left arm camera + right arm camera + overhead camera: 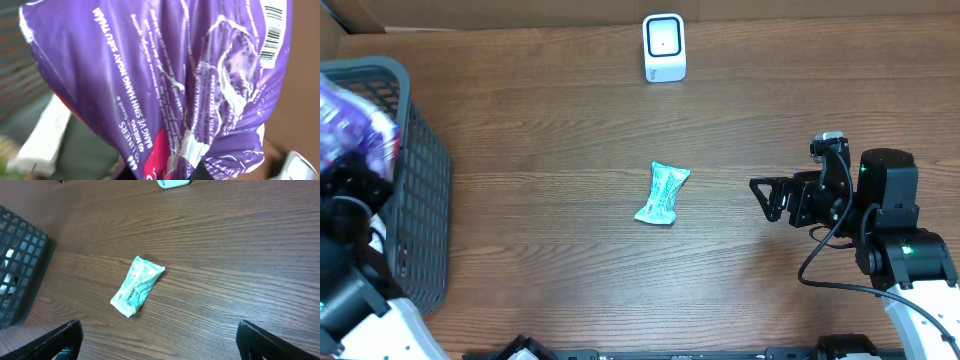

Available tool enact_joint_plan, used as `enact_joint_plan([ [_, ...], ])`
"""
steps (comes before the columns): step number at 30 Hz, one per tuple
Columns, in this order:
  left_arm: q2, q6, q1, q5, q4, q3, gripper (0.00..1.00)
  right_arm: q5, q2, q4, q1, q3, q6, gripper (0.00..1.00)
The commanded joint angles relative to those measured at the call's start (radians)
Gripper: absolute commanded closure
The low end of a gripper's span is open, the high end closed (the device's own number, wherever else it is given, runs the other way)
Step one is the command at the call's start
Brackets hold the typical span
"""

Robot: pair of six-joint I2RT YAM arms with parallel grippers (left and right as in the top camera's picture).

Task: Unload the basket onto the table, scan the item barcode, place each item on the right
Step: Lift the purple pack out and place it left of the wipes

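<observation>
One step looks done: left claw (165, 172) clamps the purple liner pack (355, 125) at 9 o'clock over the basket (420, 200). Remaining: show its barcode (272, 30) to the scanner (664, 47) at 12. Right claw (767, 198) spread wide, empty, 3 o'clock.

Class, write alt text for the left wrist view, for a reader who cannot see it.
A crinkled purple package fills nearly the whole frame, very close to the camera and covered in white print. Its barcode sits at the upper right edge.
</observation>
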Motion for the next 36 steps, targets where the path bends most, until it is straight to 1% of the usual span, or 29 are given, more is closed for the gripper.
enact_joint_plan([
  [1, -0.040, 0.161, -0.083, 0.202, 0.023, 0.023, 0.96, 0.006, -0.003, 0.000, 0.007, 0.034, -0.007, 0.02],
  [3, -0.047, 0.200, -0.148, 0.238, 0.013, 0.023, 0.96, 0.006, -0.003, 0.000, 0.007, 0.034, -0.007, 0.01],
  [5, -0.043, 0.240, -0.227, 0.242, -0.027, 0.022, 0.96, 0.006, -0.003, 0.000, 0.007, 0.034, -0.007, 0.02],
  [8, 0.000, 0.271, -0.348, 0.208, -0.126, 0.012, 0.96, 0.006, -0.003, -0.001, 0.007, 0.034, -0.007, 0.02],
  [11, 0.071, 0.289, -0.464, 0.168, -0.178, -0.026, 0.96, 0.006, -0.003, -0.004, 0.007, 0.034, -0.007, 0.02],
  [15, 0.237, 0.288, -0.642, 0.093, -0.154, -0.098, 0.96, 0.006, -0.003, -0.004, 0.007, 0.034, -0.007, 0.02],
  [20, 0.492, 0.265, -0.803, 0.064, -0.070, -0.103, 0.96, 0.006, -0.003, -0.013, 0.007, 0.034, -0.007, 0.02],
  [23, 0.638, 0.218, -0.861, 0.052, -0.011, -0.103, 0.96, 0.006, -0.003, -0.022, 0.007, 0.034, -0.007, 0.02],
  [26, 0.756, 0.181, -0.891, 0.050, 0.003, -0.102, 0.96, 0.006, -0.003, -0.023, 0.007, 0.034, -0.007, 0.02],
  [30, 0.847, 0.163, -0.899, 0.051, -0.026, -0.103, 0.96, 0.006, -0.003, -0.023, 0.007, 0.034, -0.002, 0.02],
  [33, 0.861, 0.170, -0.900, 0.043, -0.052, -0.103, 0.95, 0.006, -0.003, -0.023, 0.007, 0.034, 0.000, 0.02],
  [34, 0.859, 0.173, -0.900, 0.032, -0.056, -0.102, 0.87, 0.005, -0.003, -0.023, 0.007, 0.034, 0.001, 0.02],
  [35, 0.857, 0.174, -0.900, 0.029, -0.061, -0.101, 0.70, 0.005, -0.003, -0.023, 0.007, 0.034, 0.004, 0.02],
  [36, 0.856, 0.175, -0.900, 0.029, -0.064, -0.099, 0.58, 0.005, -0.003, -0.023, 0.007, 0.034, 0.004, 0.02],
])
